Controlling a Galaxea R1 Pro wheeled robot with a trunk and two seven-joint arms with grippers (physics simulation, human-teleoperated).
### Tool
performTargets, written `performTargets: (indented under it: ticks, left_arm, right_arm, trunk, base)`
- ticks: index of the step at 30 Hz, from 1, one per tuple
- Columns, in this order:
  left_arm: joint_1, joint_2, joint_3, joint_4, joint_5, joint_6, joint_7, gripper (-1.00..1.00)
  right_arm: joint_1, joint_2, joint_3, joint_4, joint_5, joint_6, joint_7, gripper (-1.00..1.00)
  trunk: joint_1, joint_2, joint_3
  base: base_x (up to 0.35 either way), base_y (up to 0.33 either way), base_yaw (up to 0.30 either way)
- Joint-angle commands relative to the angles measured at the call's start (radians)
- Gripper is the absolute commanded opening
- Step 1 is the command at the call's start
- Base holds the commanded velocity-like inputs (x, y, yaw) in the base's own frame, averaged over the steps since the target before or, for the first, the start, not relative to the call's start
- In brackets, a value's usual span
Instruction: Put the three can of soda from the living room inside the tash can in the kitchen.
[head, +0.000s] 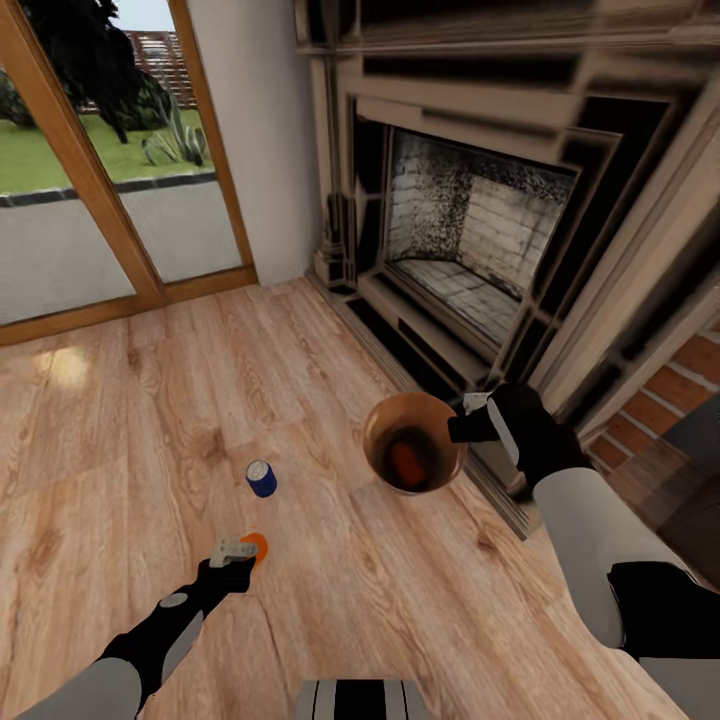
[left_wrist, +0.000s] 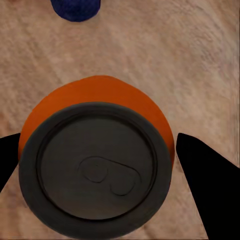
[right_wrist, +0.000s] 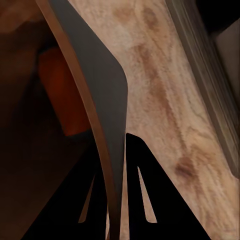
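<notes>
— Where are the cans?

— One orange can (head: 408, 461) lies inside the bucket (head: 376, 440), which the right gripper (head: 468, 428) pinches by its rim, just in front of the fireplace (head: 470, 250). The blue can (head: 261, 478) stands alone on the wood floor (head: 120, 420).

— And the left gripper (head: 232, 553)?

— Spread open over another orange can (left_wrist: 95, 165), a finger (left_wrist: 207, 185) either side, not clenched. Glass doors (head: 90, 150) lie beyond.
</notes>
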Motion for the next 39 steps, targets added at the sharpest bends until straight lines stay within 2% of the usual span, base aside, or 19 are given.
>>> performTargets:
  ticks: [1, 5, 6, 7, 15, 20, 25, 28, 31, 35, 39]
  left_arm:
    - [0.000, 0.000, 0.000, -0.032, 0.000, 0.003, 0.000, -1.00]
    - [0.000, 0.001, 0.001, -0.106, 0.002, 0.030, -0.002, -1.00]
    - [0.001, 0.005, 0.001, -0.148, 0.003, 0.075, -0.002, -1.00]
    - [0.003, 0.008, 0.001, -0.167, 0.004, 0.092, -0.003, -1.00]
    - [0.036, 0.011, -0.001, -0.247, 0.004, 0.160, -0.004, -1.00]
    - [0.050, 0.011, -0.002, -0.270, 0.002, 0.175, -0.005, -1.00]
    - [0.052, 0.012, -0.002, -0.274, 0.001, 0.178, -0.006, -1.00]
    - [0.052, 0.011, -0.002, -0.275, 0.001, 0.226, -0.006, -1.00]
    - [0.052, 0.007, -0.001, -0.275, 0.001, 0.311, -0.005, -1.00]
    - [0.052, 0.009, 0.003, -0.276, 0.001, 0.358, -0.005, -1.00]
    - [0.063, 0.023, 0.008, -0.393, 0.003, 0.450, -0.006, -1.00]
  right_arm:
    - [0.000, 0.000, -0.001, 0.001, -0.025, 0.002, 0.008, -1.00]
    - [0.000, 0.001, -0.001, 0.004, -0.025, 0.002, 0.008, -1.00]
    - [0.000, 0.001, -0.001, 0.005, -0.025, 0.002, 0.008, -1.00]
    - [0.000, 0.001, -0.001, 0.005, -0.025, 0.002, 0.008, -1.00]
    - [0.001, 0.000, -0.002, 0.005, -0.025, 0.002, 0.008, -1.00]
    - [0.002, 0.001, -0.003, 0.005, -0.026, 0.002, 0.006, -1.00]
    - [0.002, 0.001, -0.003, 0.005, -0.026, 0.002, 0.006, -1.00]
    - [0.002, 0.001, -0.003, 0.006, -0.025, 0.002, 0.005, -1.00]
    - [0.002, 0.000, -0.003, 0.006, -0.025, 0.002, 0.005, -1.00]
    - [0.002, 0.000, -0.003, 0.008, -0.025, 0.002, 0.005, -1.00]
    - [0.002, 0.000, -0.003, 0.010, -0.026, 0.002, 0.005, -1.00]
  trunk:
    - [0.000, 0.000, 0.004]
    - [-0.002, 0.001, 0.019]
    - [-0.003, 0.001, 0.023]
    - [-0.003, 0.002, 0.027]
    - [-0.007, 0.004, 0.058]
    - [-0.009, 0.005, 0.077]
    - [-0.009, 0.005, 0.077]
    - [-0.009, 0.005, 0.077]
    - [-0.009, 0.005, 0.077]
    - [-0.009, 0.005, 0.077]
    - [-0.009, 0.005, 0.077]
  base:
    - [-0.003, 0.000, 0.000]
    - [-0.001, 0.000, 0.000]
    - [0.000, 0.000, 0.000]
    - [0.000, 0.000, 0.000]
    - [0.000, 0.000, 0.000]
    - [0.000, 0.000, 0.000]
    - [0.000, 0.000, 0.000]
    - [0.000, 0.000, 0.000]
    - [0.000, 0.000, 0.000]
    - [0.000, 0.000, 0.000]
    - [0.000, 0.000, 0.000]
